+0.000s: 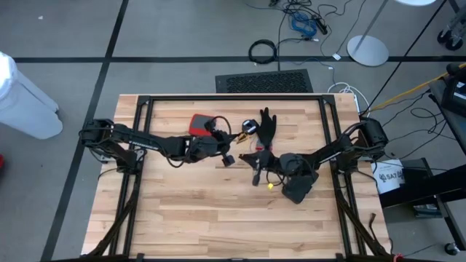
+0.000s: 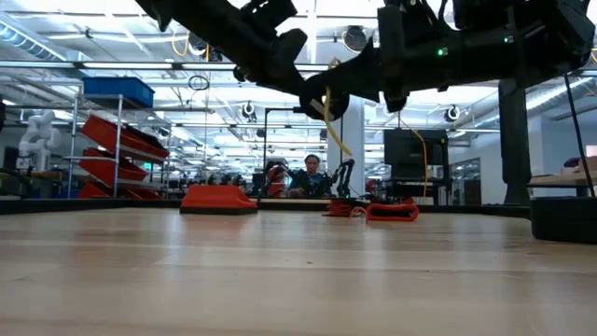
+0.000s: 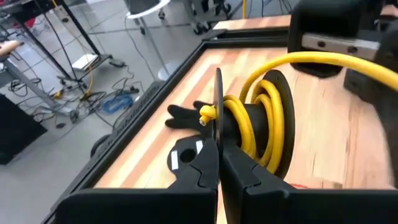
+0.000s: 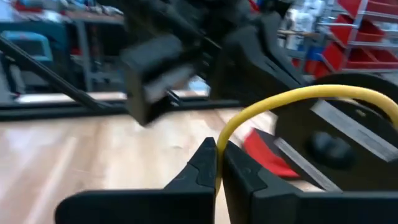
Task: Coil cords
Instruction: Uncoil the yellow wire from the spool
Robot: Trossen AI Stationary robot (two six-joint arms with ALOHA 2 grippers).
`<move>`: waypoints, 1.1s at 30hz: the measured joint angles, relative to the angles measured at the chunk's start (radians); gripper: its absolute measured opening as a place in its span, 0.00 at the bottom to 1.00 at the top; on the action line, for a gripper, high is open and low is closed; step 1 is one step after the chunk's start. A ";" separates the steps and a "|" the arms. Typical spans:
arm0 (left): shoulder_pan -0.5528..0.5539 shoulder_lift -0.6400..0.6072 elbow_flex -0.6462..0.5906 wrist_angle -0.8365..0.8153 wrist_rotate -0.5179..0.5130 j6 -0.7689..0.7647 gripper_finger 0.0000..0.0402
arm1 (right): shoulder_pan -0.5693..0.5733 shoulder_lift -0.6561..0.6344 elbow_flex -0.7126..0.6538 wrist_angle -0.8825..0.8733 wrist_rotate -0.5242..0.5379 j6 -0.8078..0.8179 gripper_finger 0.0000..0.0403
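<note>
A small black reel point(image 3: 267, 124) with yellow cord point(image 3: 249, 130) wound on it hangs above the table's middle, and my left gripper point(image 3: 218, 163) is shut on it. From the reel the yellow cord point(image 4: 292, 99) arcs over to my right gripper point(image 4: 216, 163), which is shut on it close by. In the high view the left gripper point(image 1: 227, 159) and right gripper point(image 1: 256, 177) stand side by side near a black glove point(image 1: 266, 127). A red-orange tangle point(image 2: 373, 211) lies on the table farther back. My left gripper pinches the reel's thin round flange point(image 3: 219, 106) at its rim, between its two fingers. The reel is lifted clear of the table, its flanges on edge and the yellow windings beside the fingers. My right gripper pinches the yellow cord point(image 4: 219, 140) between its fingertips, a short way from the reel. The fingers come in about level. The cord rises from them in a slack arc and is clear of the table.
A flat red case point(image 1: 199, 124) lies toward the back of the work area, a little left of the middle, the glove just right of it. A dark metal frame point(image 1: 233, 97) runs round the tabletop. Bare wood point(image 1: 218, 218) lies along the near side.
</note>
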 joint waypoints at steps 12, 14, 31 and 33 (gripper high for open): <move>-0.027 0.000 0.000 0.003 -0.007 0.002 0.00 | -0.001 0.000 0.000 -0.253 0.068 0.147 0.00; -0.027 0.000 -0.001 0.007 -0.014 0.002 0.00 | -0.001 0.000 0.000 -0.304 0.038 0.192 0.00; -0.027 0.000 -0.001 -0.046 -0.113 0.052 0.00 | 0.110 -0.004 0.000 -0.118 -0.456 0.160 0.00; -0.027 0.000 -0.001 -0.078 -0.113 0.049 0.00 | 0.126 -0.022 0.000 -0.107 -0.438 0.131 0.00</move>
